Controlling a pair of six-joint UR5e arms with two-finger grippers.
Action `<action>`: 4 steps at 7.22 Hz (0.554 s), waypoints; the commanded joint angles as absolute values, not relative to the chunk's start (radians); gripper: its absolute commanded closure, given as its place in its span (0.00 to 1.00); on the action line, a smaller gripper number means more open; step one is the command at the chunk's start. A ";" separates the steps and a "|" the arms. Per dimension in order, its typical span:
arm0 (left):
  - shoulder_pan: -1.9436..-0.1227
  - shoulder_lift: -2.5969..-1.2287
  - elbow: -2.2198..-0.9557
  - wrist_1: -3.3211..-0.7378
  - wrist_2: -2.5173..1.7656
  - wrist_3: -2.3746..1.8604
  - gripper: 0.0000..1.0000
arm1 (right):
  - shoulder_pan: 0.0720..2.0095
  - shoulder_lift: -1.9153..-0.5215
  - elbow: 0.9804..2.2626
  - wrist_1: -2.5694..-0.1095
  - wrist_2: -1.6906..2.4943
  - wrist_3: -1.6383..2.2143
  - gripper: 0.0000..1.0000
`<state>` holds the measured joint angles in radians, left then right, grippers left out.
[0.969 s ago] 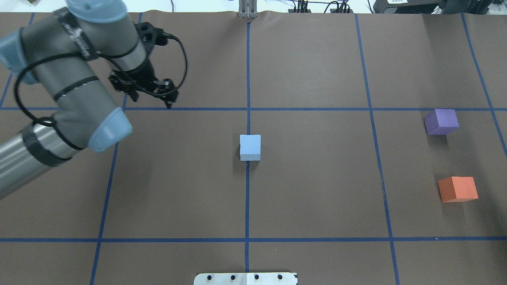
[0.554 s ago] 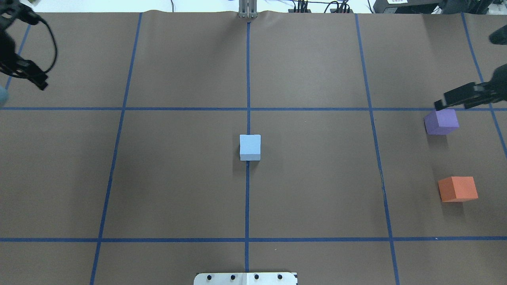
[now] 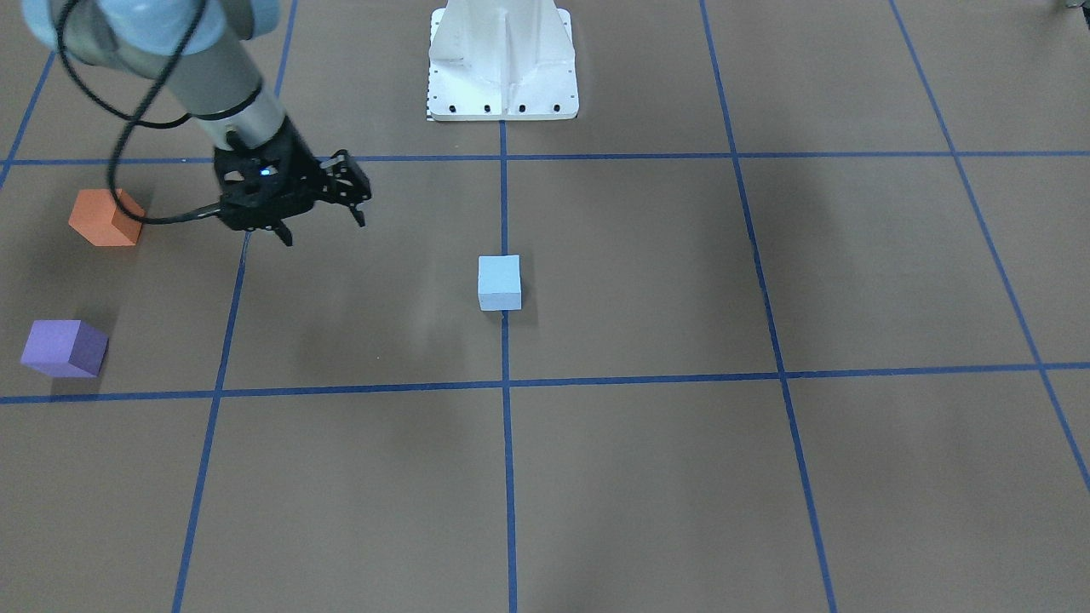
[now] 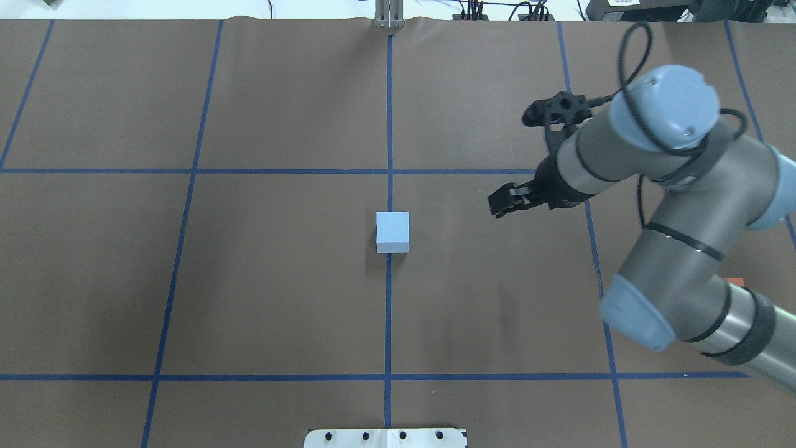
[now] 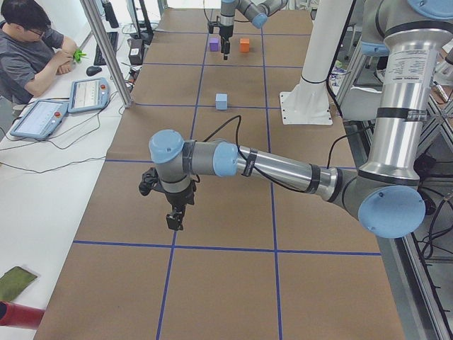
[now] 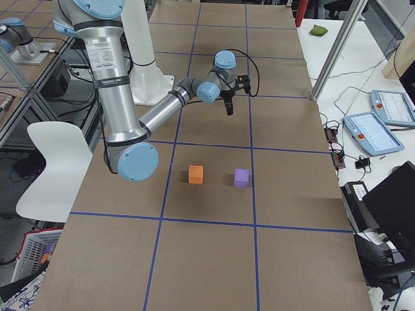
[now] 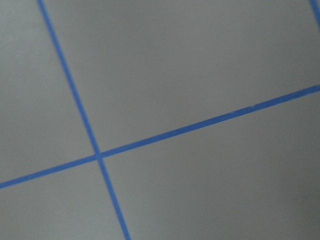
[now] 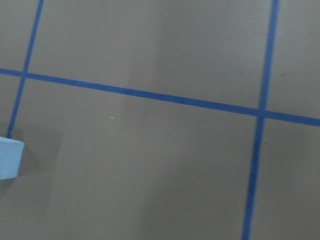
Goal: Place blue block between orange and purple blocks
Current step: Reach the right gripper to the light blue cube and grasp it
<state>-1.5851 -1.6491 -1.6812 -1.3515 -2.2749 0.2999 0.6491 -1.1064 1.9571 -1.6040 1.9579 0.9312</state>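
The light blue block [image 4: 392,231] sits on the centre tape line, also in the front view [image 3: 499,283] and at the left edge of the right wrist view [image 8: 10,160]. My right gripper [image 4: 500,208] hovers to the block's right, apart from it; the front view [image 3: 324,226] shows it open and empty. The orange block [image 3: 106,218] and purple block [image 3: 64,347] stand apart at the table's right end; in the overhead view my right arm hides most of them. My left gripper [image 5: 175,218] shows only in the exterior left view, so I cannot tell whether it is open or shut.
The white robot base [image 3: 502,60] stands at the table's middle edge. Blue tape lines [image 4: 388,171] grid the brown table. An operator [image 5: 28,42] sits at a side desk with tablets [image 5: 88,94].
My left arm has pulled out of the overhead view to the left. My right arm has come in from the right, past the purple block, toward the blue block. The blocks have not moved.
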 commanded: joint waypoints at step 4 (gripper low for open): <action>-1.709 -1.545 -1.624 -1.379 -2.286 0.442 0.00 | 0.451 -0.776 1.572 -1.550 1.736 1.069 0.00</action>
